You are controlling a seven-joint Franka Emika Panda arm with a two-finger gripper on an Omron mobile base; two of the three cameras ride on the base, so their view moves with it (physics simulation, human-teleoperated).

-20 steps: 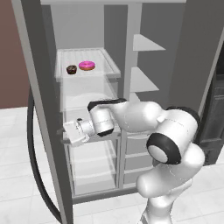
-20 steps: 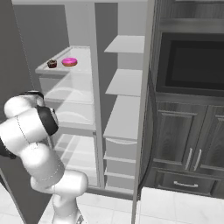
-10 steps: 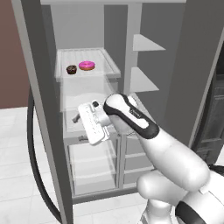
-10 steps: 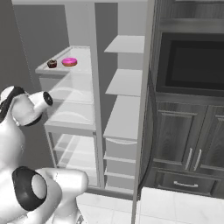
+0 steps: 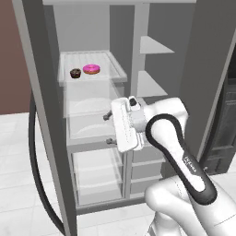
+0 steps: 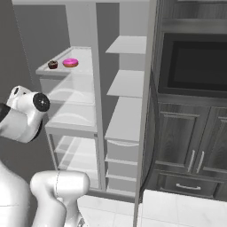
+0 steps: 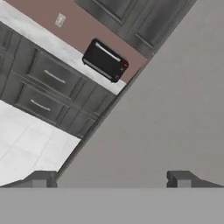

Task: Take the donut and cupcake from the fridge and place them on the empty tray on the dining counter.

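Wide open and holding nothing, the gripper (image 5: 109, 128) hangs in front of the fridge (image 5: 97, 115), level with the translucent shelves (image 5: 92, 124) below the top one; its two dark fingertips (image 7: 41, 178) stand far apart in the hand view, facing the grey fridge door (image 7: 175, 109); the donut (image 5: 91, 69) lies on the upper left shelf (image 5: 115, 69), near its front edge; the cupcake (image 5: 75, 73) sits just beside it toward the shelf's left edge, a little nearer the front; both well above the gripper.
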